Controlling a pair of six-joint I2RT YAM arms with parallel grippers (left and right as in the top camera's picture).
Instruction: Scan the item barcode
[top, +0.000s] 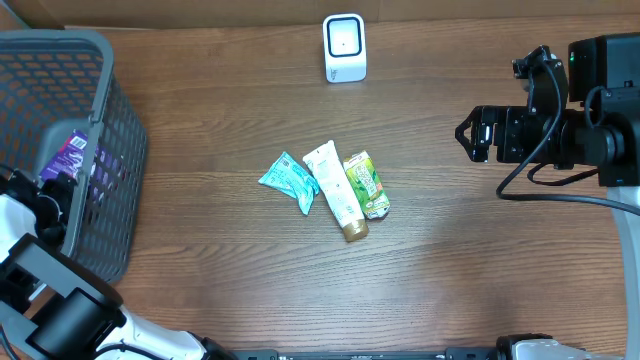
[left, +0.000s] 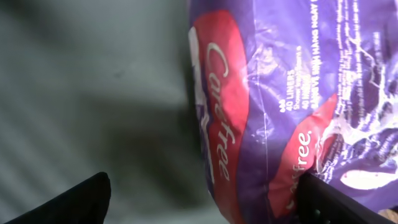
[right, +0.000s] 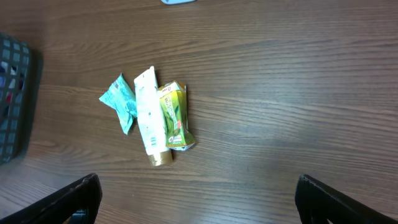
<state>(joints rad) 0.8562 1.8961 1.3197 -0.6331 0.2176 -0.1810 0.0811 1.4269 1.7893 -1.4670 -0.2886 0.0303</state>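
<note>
Scanner (top: 344, 47) stands at the far edge of the table (top: 480, 260), nothing held in front of it, so no scan is under way at this moment. 3 items lie in a tight cluster mid-table, well apart from the scanner: teal packet (top: 290, 180), white tube (top: 337, 190) and green packet (top: 366, 185), the tube touching both of its neighbours. A 4th item, a purple pack (top: 68, 152), lies inside the grey basket (top: 120, 170) at the left edge. Judgement: if the basket is where finished items go, 1 is done and 3 are left; if it is the supply, nothing is done yet. The pictures do not settle which. The left gripper (left: 199, 208) is down in the basket with its jaws spread wide. In its wrist view the purple pack fills the right half, close against the right-hand finger, while the other finger (left: 68, 202) stands clear of it over bare basket floor. It is near the pack, possibly brushing it, but not clamped on it. The right gripper (right: 205, 202) hangs above the bare table to the right of the cluster, jaws fully apart, holding and touching nothing.
</note>
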